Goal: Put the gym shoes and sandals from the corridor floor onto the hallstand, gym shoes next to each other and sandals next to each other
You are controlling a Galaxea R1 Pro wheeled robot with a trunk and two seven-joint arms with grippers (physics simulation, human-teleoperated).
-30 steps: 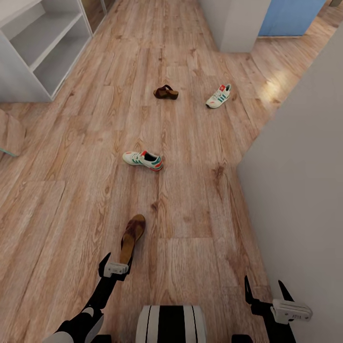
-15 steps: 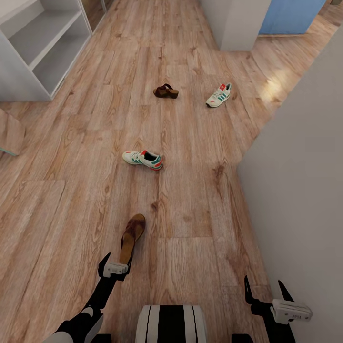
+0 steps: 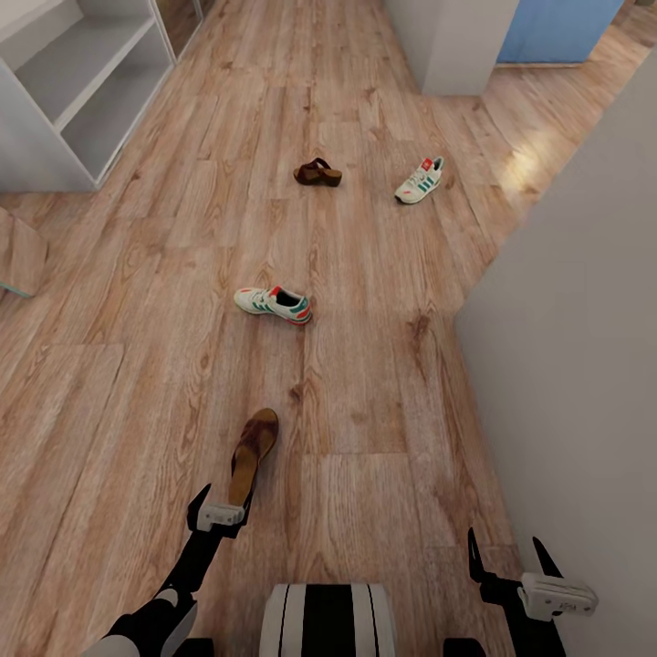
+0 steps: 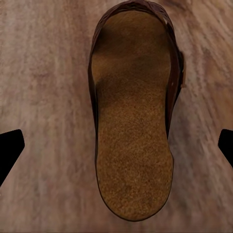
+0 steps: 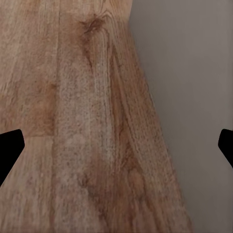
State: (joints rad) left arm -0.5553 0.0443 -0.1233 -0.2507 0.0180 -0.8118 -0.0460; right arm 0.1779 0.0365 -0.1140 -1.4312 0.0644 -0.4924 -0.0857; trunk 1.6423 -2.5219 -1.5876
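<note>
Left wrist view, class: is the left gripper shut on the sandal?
No: the left gripper's fingertips stand wide apart, clear of the sandal lying on the floor.

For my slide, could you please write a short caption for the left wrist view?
Open left gripper poised above a brown sandal lying on the wood floor.

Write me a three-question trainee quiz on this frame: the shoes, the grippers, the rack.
1. True or false: the hallstand already holds a shoe.
2. How many shoes lie on the corridor floor?
3. Which gripper hangs over the near sandal: A left, B right?

Key: 1 false; its shelves look bare. 2 four: near sandal, far sandal, near gym shoe, far gym shoe. 3 A; both grippers are open.
</note>
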